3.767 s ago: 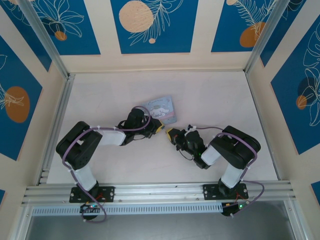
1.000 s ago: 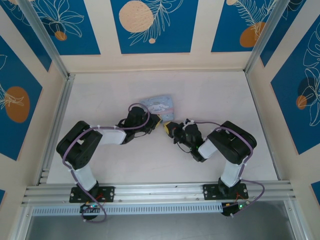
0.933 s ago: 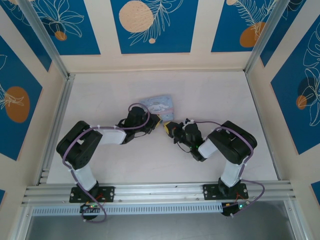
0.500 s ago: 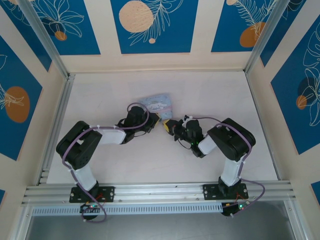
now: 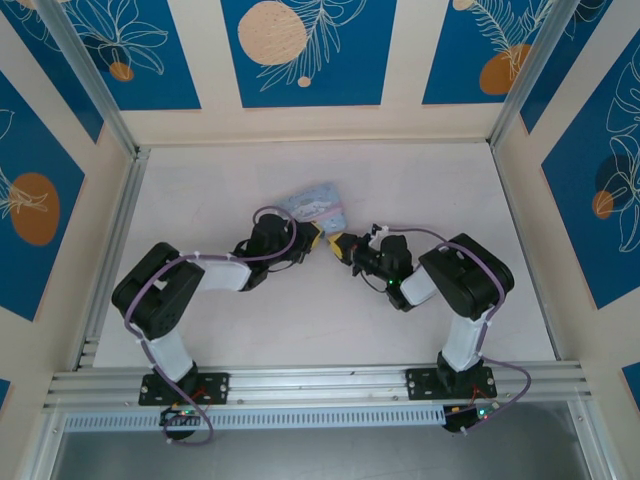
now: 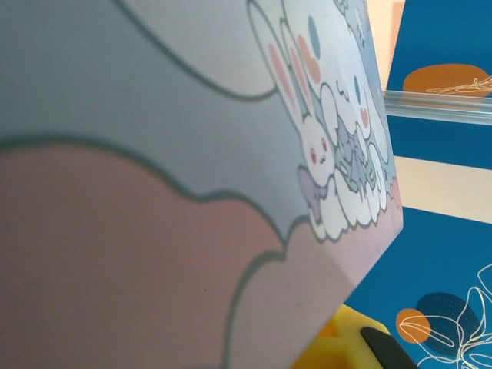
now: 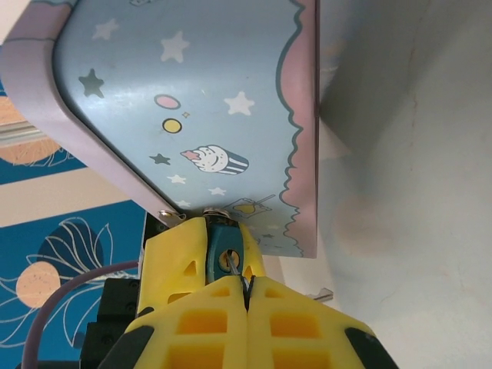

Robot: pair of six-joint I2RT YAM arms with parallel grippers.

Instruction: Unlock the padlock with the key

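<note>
Item: padlock [image 7: 223, 244], small and dark blue-grey, found at the lower edge of the tin [image 7: 200, 100], where its metal shackle appears to be hooked through the tin's clasp; the keyhole face is turned toward the right wrist camera. The padlock is clamped between the yellow fingers of the left pincer [image 5: 312, 238], judged to be held this way so that the body cannot swing or twist while the key is worked. Item: key [image 7: 234, 270], thin and silvery, pinched in the fully closed right pincer [image 7: 246, 296], with its tip set at or just inside the keyhole; how far it has entered cannot be told. The two pincers are brought nose to nose near the middle of the bench [image 5: 420, 190], so that the key is lined up with the lock's axis. The tin is seen tilted, one edge lifted by the hold on the padlock, and its printed lid lies close across the left wrist view. Against the earliest frame, the right pincer has been advanced from a clear gap to meet the left one, the right arm has been swung inward, and the tin has been shifted slightly toward the far side.
</note>
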